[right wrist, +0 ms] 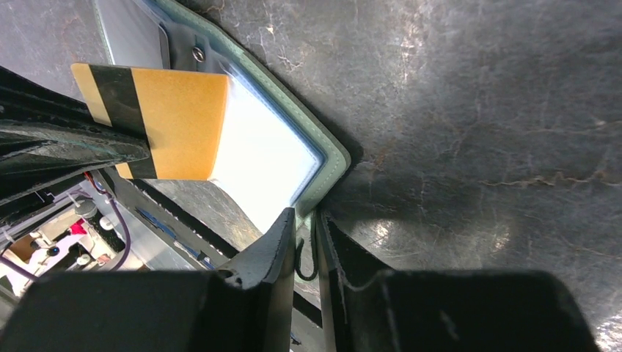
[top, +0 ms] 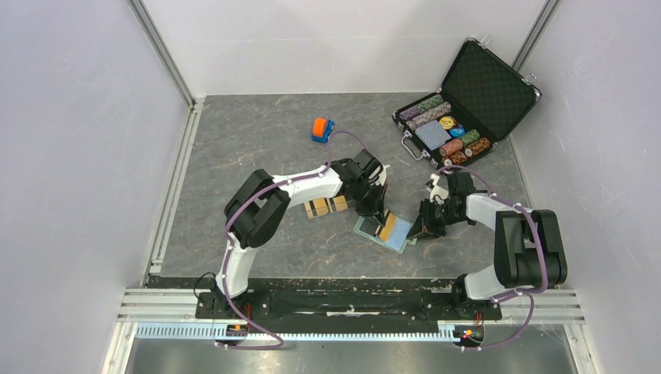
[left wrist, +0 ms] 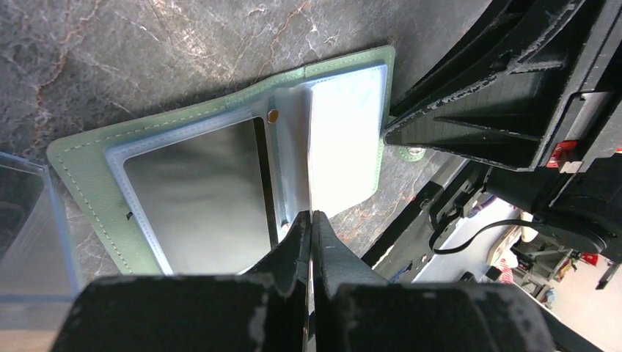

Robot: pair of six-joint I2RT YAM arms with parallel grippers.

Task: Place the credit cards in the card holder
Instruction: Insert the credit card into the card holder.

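Observation:
The card holder (top: 397,233) lies open on the table, sage green outside and pale blue inside. Its left clear pocket (left wrist: 194,191) holds a glossy dark credit card. My left gripper (left wrist: 312,220) is shut on an orange-gold credit card (right wrist: 176,121) with a black stripe. That card stands on edge over the holder's middle fold. My right gripper (right wrist: 306,220) sits at the holder's right corner, its jaws narrow with the green rim (right wrist: 326,165) between the tips. More orange-gold cards (top: 326,206) lie left of the holder.
A clear plastic tray (left wrist: 29,220) stands just left of the holder. An open black chip case (top: 460,105) is at the back right. An orange-and-blue toy car (top: 322,129) sits at the back centre. The two grippers are close together over the holder.

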